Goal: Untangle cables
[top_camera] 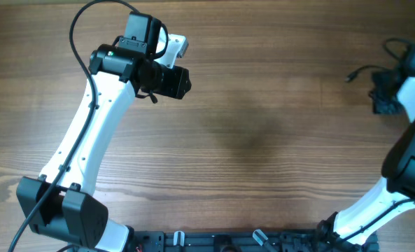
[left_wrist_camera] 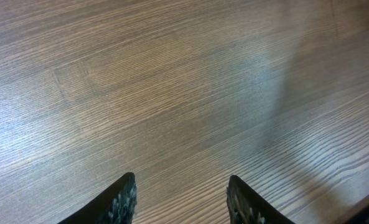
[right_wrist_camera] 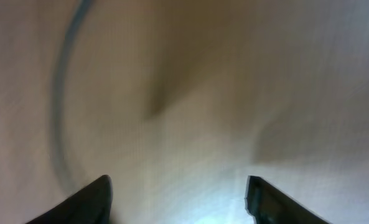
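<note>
Surface: brown wood-grain table (top_camera: 249, 140), seen from overhead and from both wrists.
Cables: thin dark wires (top_camera: 360, 72) at the far right of the table; one loose strand runs left from under the right gripper.
Left arm: white and black (top_camera: 88, 140), reaching from the near left to the far left, well apart from the cables.
Left gripper: (left_wrist_camera: 181, 190) jaws partly spread, only bare table between them, holding nothing.
Right arm: (top_camera: 403, 147) at the right edge, its wrist just beside the cables.
Right gripper: (right_wrist_camera: 179, 186) jaws wide apart with nothing between them; the view is blurred.
Strand: a dark curved line (right_wrist_camera: 56, 106) left of the right gripper's fingers, too blurred to name.
</note>
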Robot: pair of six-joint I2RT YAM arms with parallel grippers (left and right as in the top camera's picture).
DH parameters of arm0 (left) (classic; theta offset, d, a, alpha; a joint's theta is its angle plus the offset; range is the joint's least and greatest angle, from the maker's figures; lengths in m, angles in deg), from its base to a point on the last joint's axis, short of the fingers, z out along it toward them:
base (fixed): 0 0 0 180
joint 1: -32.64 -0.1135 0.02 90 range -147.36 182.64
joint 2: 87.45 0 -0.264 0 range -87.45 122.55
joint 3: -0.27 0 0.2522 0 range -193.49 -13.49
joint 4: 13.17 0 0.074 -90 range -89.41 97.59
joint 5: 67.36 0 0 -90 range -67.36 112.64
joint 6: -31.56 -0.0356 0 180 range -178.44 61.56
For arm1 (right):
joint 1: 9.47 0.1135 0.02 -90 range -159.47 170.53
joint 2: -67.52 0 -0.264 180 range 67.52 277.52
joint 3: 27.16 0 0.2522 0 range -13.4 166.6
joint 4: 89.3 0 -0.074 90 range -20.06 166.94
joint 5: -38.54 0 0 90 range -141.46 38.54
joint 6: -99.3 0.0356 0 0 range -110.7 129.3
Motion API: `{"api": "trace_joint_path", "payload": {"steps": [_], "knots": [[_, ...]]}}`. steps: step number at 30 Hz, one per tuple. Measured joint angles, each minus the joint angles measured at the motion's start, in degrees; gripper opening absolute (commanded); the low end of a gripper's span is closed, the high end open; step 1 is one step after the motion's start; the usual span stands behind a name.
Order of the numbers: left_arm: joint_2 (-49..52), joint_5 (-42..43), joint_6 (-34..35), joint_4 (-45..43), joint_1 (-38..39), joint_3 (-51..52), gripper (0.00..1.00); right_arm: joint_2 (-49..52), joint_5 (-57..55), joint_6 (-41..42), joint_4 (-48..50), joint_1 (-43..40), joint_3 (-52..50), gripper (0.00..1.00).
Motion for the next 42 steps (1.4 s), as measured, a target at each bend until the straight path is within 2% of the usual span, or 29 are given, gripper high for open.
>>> {"api": "trace_joint_path", "payload": {"steps": [6, 11, 15, 16, 18, 21, 25, 28, 31, 37, 39, 42], "knots": [[0.0, 0.02, 0.0, 0.02, 0.0, 0.02, 0.48, 0.28, -1.38, -0.59, -9.79, -6.84, -0.09, 0.59], [0.0, 0.15, 0.0, 0.02, 0.07, 0.0, 0.48, 1.77, -4.48, -0.87, -10.58, -9.62, 0.04, 0.52], [0.0, 0.28, -0.02, 0.02, 0.87, 0.0, 0.48, 2.6, -8.74, -0.83, -9.49, -11.74, 0.33, 0.17], [0.0, 0.31, -0.02, 0.02, 1.2, 0.02, 0.48, 2.93, -9.53, -0.85, -8.57, -12.5, 0.5, 0.15], [0.0, 0.33, 0.0, 0.02, 1.68, 0.02, 0.48, 3.58, -10.49, -1.07, -6.38, -13.88, 0.79, 0.17], [0.0, 0.5, -0.02, 0.04, 2.62, 0.0, 0.48, 4.9, -11.74, -0.81, -1.38, -16.9, 1.62, 0.33], [0.0, 0.48, -0.02, 0.02, 3.76, 0.0, 0.48, 5.68, -10.84, -1.44, 5.57, -20.79, 1.68, 0.39], [0.0, 0.5, -0.02, -0.04, 4.72, 0.0, 0.47, 5.97, -5.64, -1.9, 9.33, -25.77, 1.68, 0.42], [0.0, 0.5, 0.0, -0.55, 5.44, 0.0, 0.47, 6.23, 4.35, -2.58, 12.7, -31.54, 1.68, 0.5], [0.0, 0.5, -0.02, -2.23, 6.16, 0.02, 0.47, 7.08, 25.62, -2.84, 13.46, -37.03, 1.62, 0.54], [0.0, 0.5, 0.0, -2.38, 6.16, 0.02, 0.47, 7.3, 31.28, -2.84, 12.11, -36.52, 1.53, 0.54], [0.0, 0.5, -0.02, -2.38, 6.16, 0.0, 0.45, 7.65, 37.79, -3.32, 10.6, -33.03, 0.94, 0.48]]}}
